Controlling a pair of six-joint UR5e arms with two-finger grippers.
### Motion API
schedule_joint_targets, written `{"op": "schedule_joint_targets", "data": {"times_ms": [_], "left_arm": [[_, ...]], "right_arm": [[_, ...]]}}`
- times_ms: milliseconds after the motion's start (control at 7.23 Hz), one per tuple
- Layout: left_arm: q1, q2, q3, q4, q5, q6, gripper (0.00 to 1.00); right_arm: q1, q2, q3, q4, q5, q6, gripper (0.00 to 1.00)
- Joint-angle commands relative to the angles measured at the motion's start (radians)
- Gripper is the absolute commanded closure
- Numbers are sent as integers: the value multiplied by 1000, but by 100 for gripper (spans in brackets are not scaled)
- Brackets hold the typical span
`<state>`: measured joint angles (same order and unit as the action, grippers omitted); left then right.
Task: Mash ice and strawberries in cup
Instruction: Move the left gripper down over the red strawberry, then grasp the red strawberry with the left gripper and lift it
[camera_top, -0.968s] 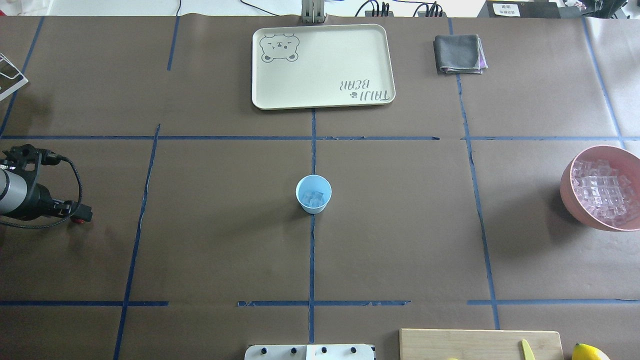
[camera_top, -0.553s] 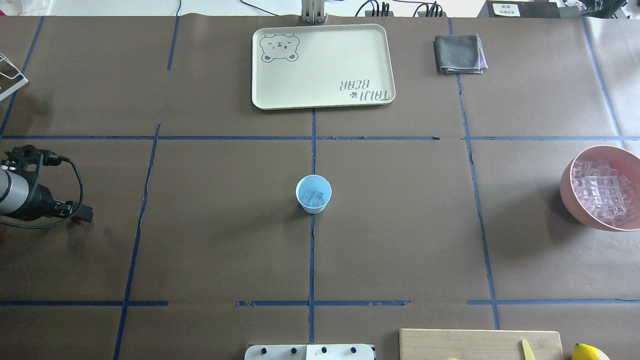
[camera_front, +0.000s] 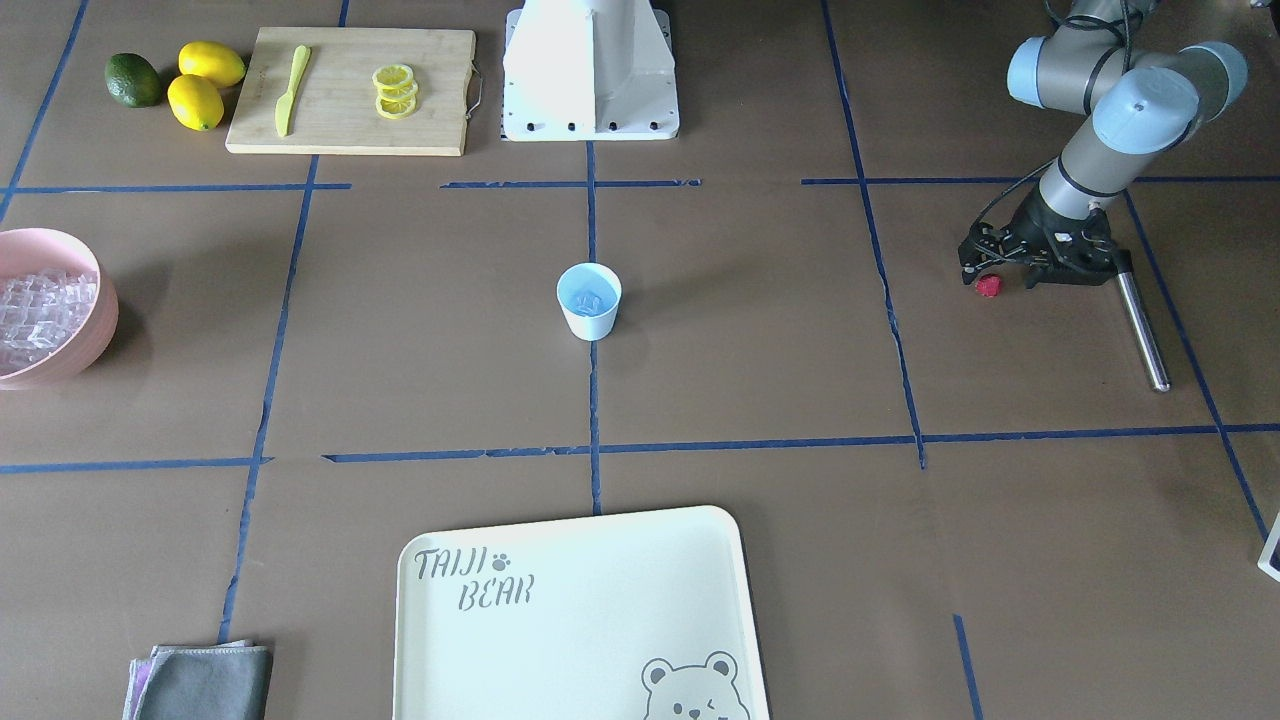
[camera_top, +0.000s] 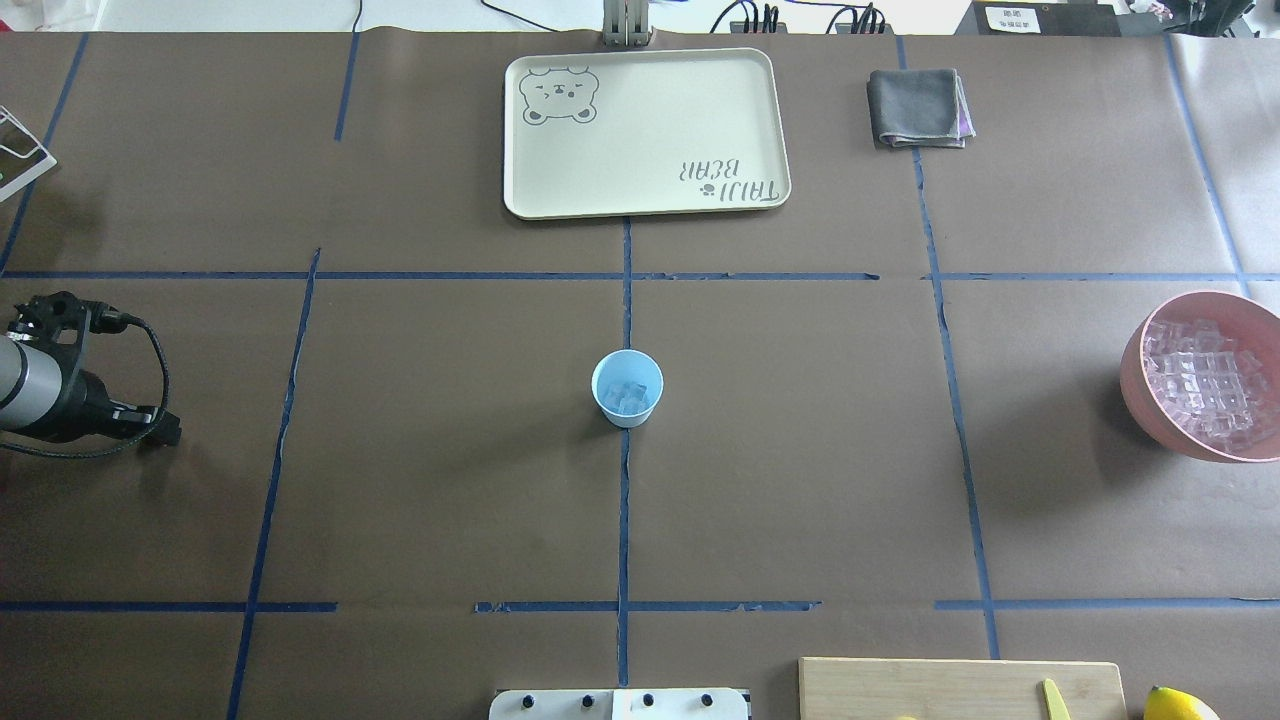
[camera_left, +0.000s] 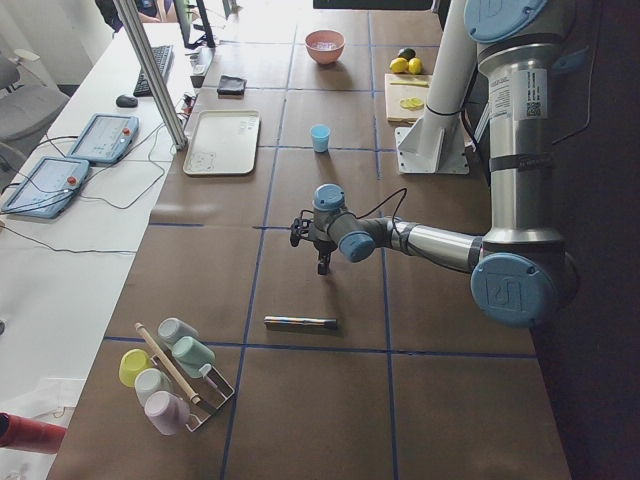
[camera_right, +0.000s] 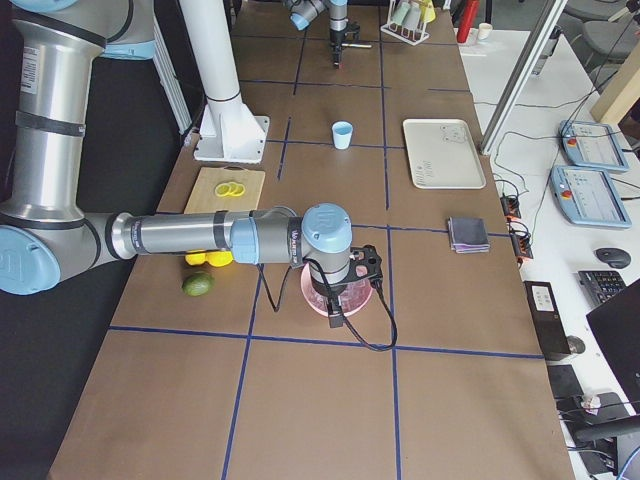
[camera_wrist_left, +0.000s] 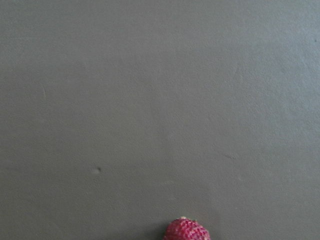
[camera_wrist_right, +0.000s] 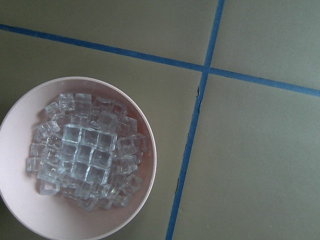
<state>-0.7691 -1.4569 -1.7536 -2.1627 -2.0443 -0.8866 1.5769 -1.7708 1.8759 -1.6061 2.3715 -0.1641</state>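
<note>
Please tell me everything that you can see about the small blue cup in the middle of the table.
The cup is small and tapered toward its base, light blue inside with a paler, whitish outer wall and no handle; it looks like plastic. It stands upright and open near the centre of the brown table, on a blue tape line. A few clear ice cubes lie in its bottom. Nothing else touches it.

Strawberry cut by bottom edge; left gripper jaws too small to tell.
</note>
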Motion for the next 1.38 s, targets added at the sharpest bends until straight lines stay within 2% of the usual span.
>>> {"op": "schedule_joint_targets", "data": {"times_ms": [0, 277, 691, 830, 968, 1245], "left_arm": [[1, -2, 0, 4, 1, 1, 86], [1, -2, -6, 4, 1, 5, 99], [-10, -51, -64, 93, -36, 5, 100], [-10, -119, -101, 213, -40, 5, 100], [-12, -252, -122, 398, -39, 5, 100], [-1, -530, -103, 646, -37, -9, 100]], "right_arm": [[0, 1, 0, 0, 0, 0, 0], [0, 1, 0, 0, 0, 0, 0], [0, 1, 0, 0, 0, 0, 0], [0, -1, 2, 0, 0, 2, 0], [0, -1, 2, 0, 0, 2, 0], [0, -1, 2, 0, 0, 3, 0]]}}
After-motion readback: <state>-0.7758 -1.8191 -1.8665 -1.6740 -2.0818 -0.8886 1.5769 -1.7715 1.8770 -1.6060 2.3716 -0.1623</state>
